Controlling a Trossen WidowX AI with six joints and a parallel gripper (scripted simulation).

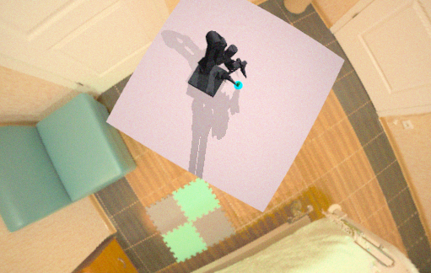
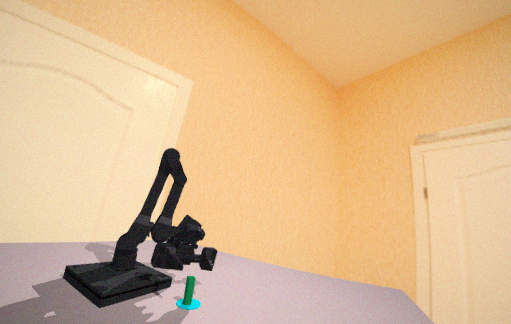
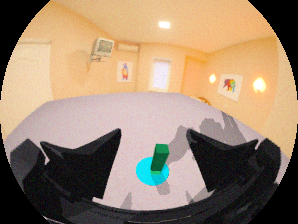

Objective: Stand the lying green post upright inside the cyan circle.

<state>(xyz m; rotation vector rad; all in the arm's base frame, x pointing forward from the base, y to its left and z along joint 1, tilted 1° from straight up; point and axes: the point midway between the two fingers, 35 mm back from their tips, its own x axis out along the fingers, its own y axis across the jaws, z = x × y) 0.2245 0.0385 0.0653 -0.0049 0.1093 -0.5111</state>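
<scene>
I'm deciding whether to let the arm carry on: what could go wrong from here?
The green post stands narrow on the cyan circle, so a nudge might topple it. The open gripper has a finger on either side in the wrist view; withdrawing sideways could clip it.

A teal padded seat [image 1: 83,147] stands at nine o'clock of the top view. At seven o'clock, a mat of interlocking green and brown foam tiles [image 1: 196,200] lies on the floor. The wrist view shows a boxy grey television [image 3: 103,47] mounted at eleven o'clock.
</scene>
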